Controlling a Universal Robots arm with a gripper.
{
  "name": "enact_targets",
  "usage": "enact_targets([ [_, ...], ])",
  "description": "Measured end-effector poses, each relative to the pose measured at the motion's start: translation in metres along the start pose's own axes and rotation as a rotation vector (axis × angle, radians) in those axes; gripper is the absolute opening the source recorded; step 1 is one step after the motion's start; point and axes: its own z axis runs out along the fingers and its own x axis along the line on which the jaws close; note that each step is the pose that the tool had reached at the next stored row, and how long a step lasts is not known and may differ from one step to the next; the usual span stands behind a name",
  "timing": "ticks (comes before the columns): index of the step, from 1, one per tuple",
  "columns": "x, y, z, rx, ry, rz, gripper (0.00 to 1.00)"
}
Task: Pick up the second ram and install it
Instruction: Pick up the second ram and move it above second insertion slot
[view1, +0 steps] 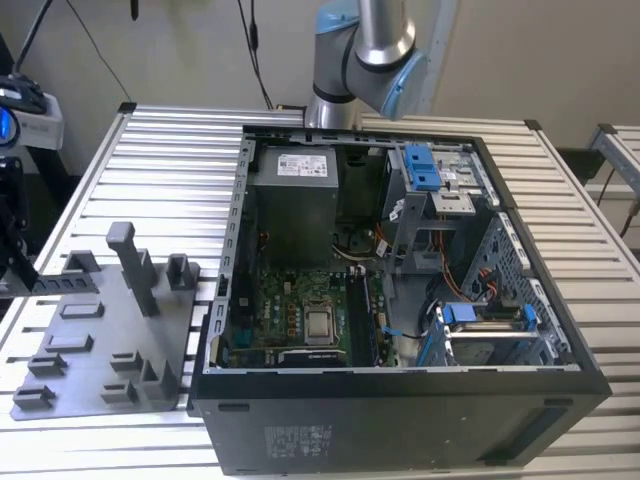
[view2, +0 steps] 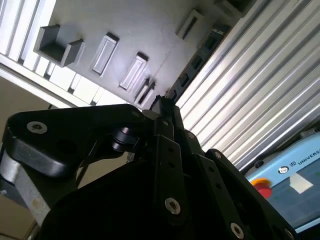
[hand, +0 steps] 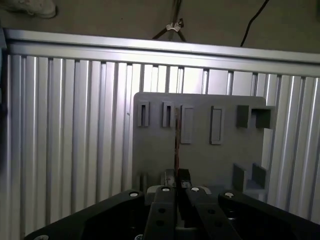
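My gripper (hand: 178, 175) hangs high over the grey plastic tray (hand: 215, 160), its fingers close together. A thin dark strip seen edge-on, the second ram (hand: 176, 140), sticks out from between them toward the tray. In the second wrist view the gripper (view2: 165, 104) shows as black linkages meeting at a narrow tip, with the tray (view2: 150, 30) beyond it. In the exterior view the tray (view1: 100, 340) lies at that view's left. Beside it is the open computer case (view1: 400, 400), with the motherboard's long black slots (view1: 366, 315).
The ribbed aluminium table (view1: 170, 160) carries tray and case. Upright grey blocks (view1: 135, 265) rise from the tray. Inside the case are a power supply (view1: 292, 200), a CPU socket (view1: 322, 325), blue drive brackets (view1: 420, 165) and loose cables. The arm's lower joints (view1: 365, 50) stand behind the case.
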Motion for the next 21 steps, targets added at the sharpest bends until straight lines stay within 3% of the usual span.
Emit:
enact_targets([
  [21,-0.0027,0.001,-0.0644,0.0001,-0.0017,0.002,0.14],
])
